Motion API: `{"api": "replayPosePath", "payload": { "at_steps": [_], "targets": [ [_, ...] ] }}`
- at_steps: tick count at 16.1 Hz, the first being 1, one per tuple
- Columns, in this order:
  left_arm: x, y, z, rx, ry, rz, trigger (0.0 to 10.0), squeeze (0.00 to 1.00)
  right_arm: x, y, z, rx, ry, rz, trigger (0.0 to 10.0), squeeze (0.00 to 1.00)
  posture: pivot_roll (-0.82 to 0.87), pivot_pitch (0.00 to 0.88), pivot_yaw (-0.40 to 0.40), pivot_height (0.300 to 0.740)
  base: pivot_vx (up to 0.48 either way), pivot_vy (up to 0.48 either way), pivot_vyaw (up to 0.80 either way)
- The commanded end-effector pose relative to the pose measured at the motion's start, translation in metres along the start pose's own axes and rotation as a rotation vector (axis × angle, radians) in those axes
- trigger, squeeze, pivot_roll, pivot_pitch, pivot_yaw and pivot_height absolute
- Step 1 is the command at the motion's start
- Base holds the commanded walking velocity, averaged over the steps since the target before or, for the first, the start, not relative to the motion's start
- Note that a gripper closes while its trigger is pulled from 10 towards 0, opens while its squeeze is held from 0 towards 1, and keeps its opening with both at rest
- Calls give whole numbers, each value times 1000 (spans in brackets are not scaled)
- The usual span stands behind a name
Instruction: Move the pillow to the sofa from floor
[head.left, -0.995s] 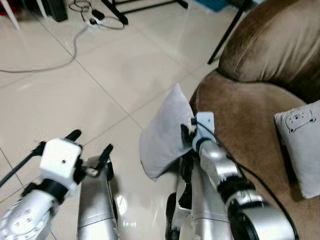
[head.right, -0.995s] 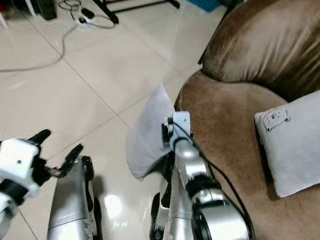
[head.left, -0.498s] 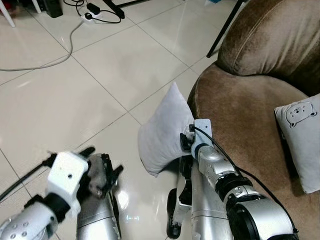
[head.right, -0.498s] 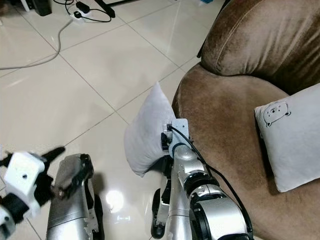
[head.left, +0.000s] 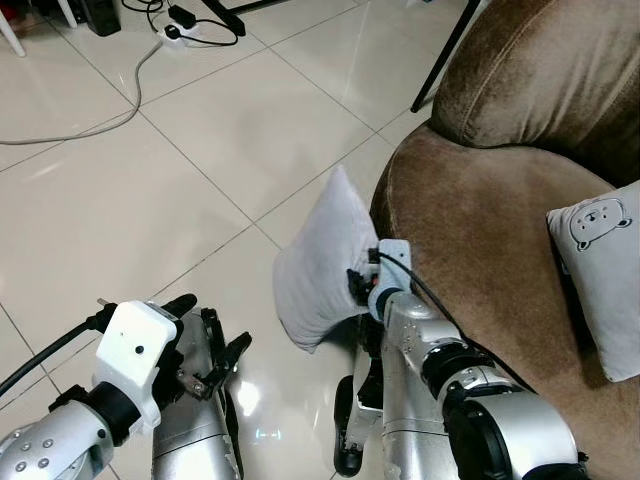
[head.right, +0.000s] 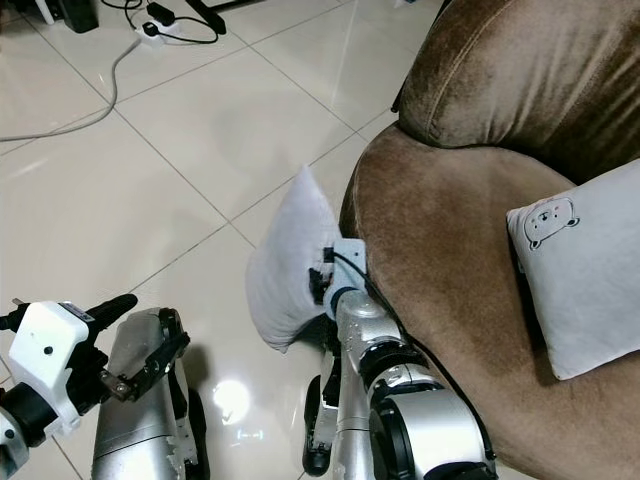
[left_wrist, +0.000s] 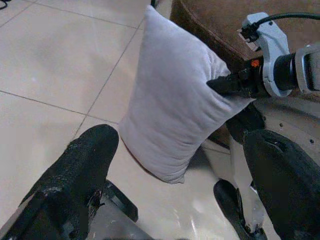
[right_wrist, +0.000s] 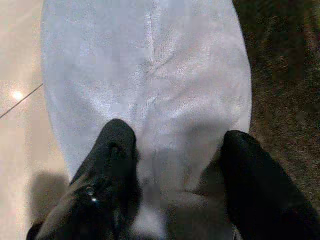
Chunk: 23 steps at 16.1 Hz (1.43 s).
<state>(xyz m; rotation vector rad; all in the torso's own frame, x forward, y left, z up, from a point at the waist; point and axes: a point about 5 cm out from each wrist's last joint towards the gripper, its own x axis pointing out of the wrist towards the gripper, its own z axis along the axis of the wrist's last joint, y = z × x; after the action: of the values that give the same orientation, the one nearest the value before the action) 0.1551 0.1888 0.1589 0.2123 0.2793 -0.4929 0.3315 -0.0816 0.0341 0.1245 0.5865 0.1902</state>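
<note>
A pale grey pillow (head.left: 318, 270) is held off the tiled floor, upright, against the front of the brown sofa (head.left: 470, 215). My right gripper (right_wrist: 175, 155) is shut on the pillow's side edge, one black finger (right_wrist: 112, 150) on each side of the fabric. The left wrist view shows the same pillow (left_wrist: 175, 100) with the right gripper's fingertips (left_wrist: 225, 85) pinching its side. My left gripper (head.left: 215, 345) is low at the left, open and holding nothing, apart from the pillow.
A second pale pillow with a bear print (head.left: 605, 260) lies on the sofa seat at the right. The sofa's rounded back cushion (head.left: 540, 80) rises behind. Cables and a power strip (head.left: 185, 22) lie on the floor far left, and a black stand leg (head.left: 445, 55) leans by the sofa.
The camera has shifted a little. My left gripper dropped lower and drew in towards my body. My right gripper stayed shut on the pillow, which has edged slightly closer to the sofa front.
</note>
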Motion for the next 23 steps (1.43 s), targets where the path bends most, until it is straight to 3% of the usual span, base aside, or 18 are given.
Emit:
{"api": "replayPosePath", "payload": {
  "at_steps": [1,17,20,23],
  "targets": [
    [-2,-2,-2,-12,13,-19,10000,176,-1,-2,-10,-21,51,0,0,0,164,254,-136,475,0,0,0],
    [12,1,-2,-11,-1,-30,10000,176,0,8,-16,-67,70,60,0,0,189,179,-128,475,0,0,0],
    [15,1,-5,-17,-6,-24,10000,180,-1,10,-20,-39,86,80,0,0,197,152,-131,475,0,0,0],
    [20,3,-7,-23,-24,14,10000,176,0,22,-12,-14,61,189,0,0,204,92,-137,475,0,0,0]
  ]
}}
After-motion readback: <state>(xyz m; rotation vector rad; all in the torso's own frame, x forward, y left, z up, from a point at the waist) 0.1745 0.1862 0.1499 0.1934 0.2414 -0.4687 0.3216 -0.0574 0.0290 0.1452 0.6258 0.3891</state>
